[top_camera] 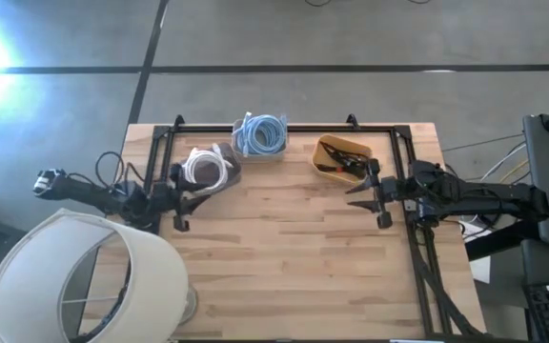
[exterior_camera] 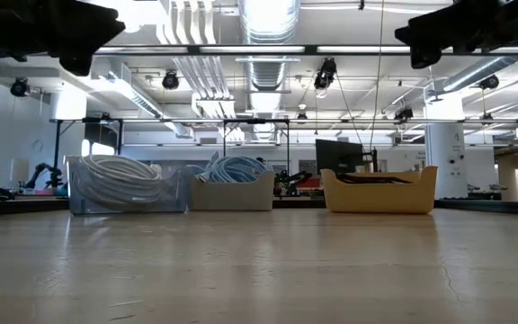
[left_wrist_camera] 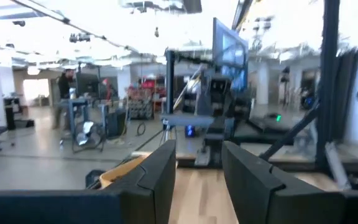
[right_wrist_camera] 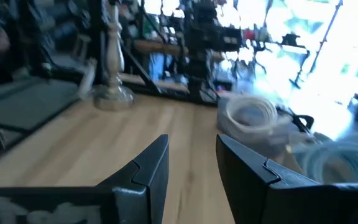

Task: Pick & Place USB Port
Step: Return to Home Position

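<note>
Pale wooden bench (top_camera: pixel 284 272) filling the high view, framed along its far and side edges by a black frame (top_camera: pixel 303 125), with one dark arm reaching in over each side edge. Along the far edge, three bins in a row: a clear bin (top_camera: pixel 232 170) of white cable coils (top_camera: pixel 203 167) nearest the left arm, a grey bin (top_camera: pixel 237 139) of blue cable (top_camera: pixel 263 133) in the middle, and the yellow bin (top_camera: pixel 324 151) nearest the right arm. Left hand (top_camera: pixel 191 198) held above the bench just in front of the clear bin, spread and carrying nothing, open room plain between its fingers (left_wrist_camera: pixel 157 177) in the left wrist view. Right hand (top_camera: pixel 355 195) held up just in front of the yellow bin, likewise spread and carrying nothing, bare wood showing between its fingers (right_wrist_camera: pixel 148 171). Black USB cables (top_camera: pixel 343 160) lying inside the yellow bin, dark strands just showing at its rim in the low view; no loose cable to be found on the bench top. Judged from that: sorting done, retreat to the rest pose in hand. Next calls for no grasp at all, only folding each arm away toward its own side, passing clear of the bin rims and the frame, with the right hand closing briefly, then opening again.
</note>
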Action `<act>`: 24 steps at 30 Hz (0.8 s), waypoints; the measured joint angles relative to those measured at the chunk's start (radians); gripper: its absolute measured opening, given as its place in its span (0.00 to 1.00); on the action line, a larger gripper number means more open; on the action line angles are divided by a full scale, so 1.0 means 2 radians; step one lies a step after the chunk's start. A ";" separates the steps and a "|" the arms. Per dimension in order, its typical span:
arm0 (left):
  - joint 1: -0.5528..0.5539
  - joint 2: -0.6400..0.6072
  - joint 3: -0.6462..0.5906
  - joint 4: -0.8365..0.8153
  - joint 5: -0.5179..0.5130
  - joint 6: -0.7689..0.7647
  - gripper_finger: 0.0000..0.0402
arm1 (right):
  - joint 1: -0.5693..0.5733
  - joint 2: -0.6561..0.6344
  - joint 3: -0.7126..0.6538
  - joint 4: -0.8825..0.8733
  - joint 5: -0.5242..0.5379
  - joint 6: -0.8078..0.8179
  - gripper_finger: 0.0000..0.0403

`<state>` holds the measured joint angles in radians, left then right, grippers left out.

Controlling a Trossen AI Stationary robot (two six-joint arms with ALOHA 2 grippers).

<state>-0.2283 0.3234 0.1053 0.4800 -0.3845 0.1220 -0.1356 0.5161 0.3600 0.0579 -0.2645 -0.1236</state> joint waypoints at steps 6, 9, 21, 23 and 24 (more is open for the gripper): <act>0.000 -0.052 -0.038 -0.004 0.012 -0.007 0.34 | -0.001 -0.008 -0.058 0.098 -0.015 0.004 0.30; 0.000 -0.079 -0.047 -0.011 0.014 -0.007 0.34 | -0.001 -0.010 -0.086 0.149 -0.015 0.009 0.31; 0.001 -0.137 -0.048 -0.045 0.012 0.046 0.34 | -0.001 -0.010 -0.158 0.214 -0.015 0.057 0.32; 0.001 -0.150 -0.048 -0.047 0.005 0.054 0.34 | -0.001 -0.015 -0.175 0.237 -0.015 0.058 0.31; 0.001 -0.158 -0.048 -0.047 0.003 0.054 0.34 | -0.001 -0.020 -0.176 0.239 -0.016 0.061 0.31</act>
<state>-0.2272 0.0084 0.0101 0.3869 -0.3783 0.2308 -0.1376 0.4770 0.0087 0.5369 -0.2959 -0.0022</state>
